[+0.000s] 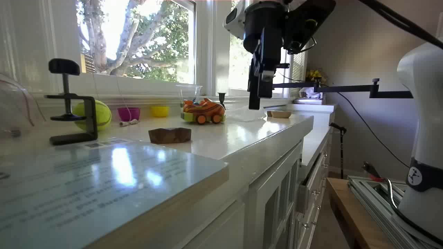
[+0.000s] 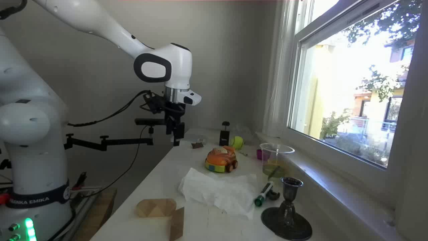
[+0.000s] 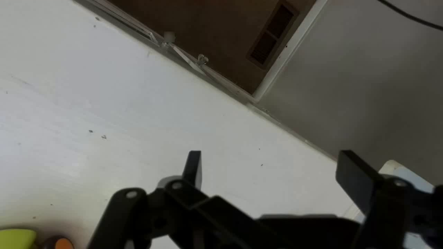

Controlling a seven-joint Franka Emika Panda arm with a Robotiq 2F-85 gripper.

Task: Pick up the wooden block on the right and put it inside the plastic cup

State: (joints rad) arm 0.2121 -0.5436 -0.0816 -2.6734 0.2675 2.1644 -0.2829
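The wooden block (image 2: 156,208), low and pale tan, lies on the white counter near its front edge, against a darker brown flat piece. It also shows in an exterior view (image 1: 281,114). The plastic cup (image 1: 129,113), short and magenta, stands on the counter by the window sill; in an exterior view it is partly hidden behind a clear cup (image 2: 262,154). My gripper (image 3: 268,162) is open and empty, with bare counter between its fingers. It hangs above the counter's front edge in both exterior views (image 1: 260,102) (image 2: 176,142), apart from block and cup. Neither shows in the wrist view.
An orange toy car (image 1: 203,111) stands mid-counter. A brown block (image 1: 170,136), black clamp (image 1: 92,117), tennis ball (image 1: 104,116) and yellow cup (image 1: 159,111) are around it. A white tissue (image 2: 217,190), marker (image 2: 263,194), clear cup (image 2: 276,159) and candle holder (image 2: 287,217) also stand or lie there.
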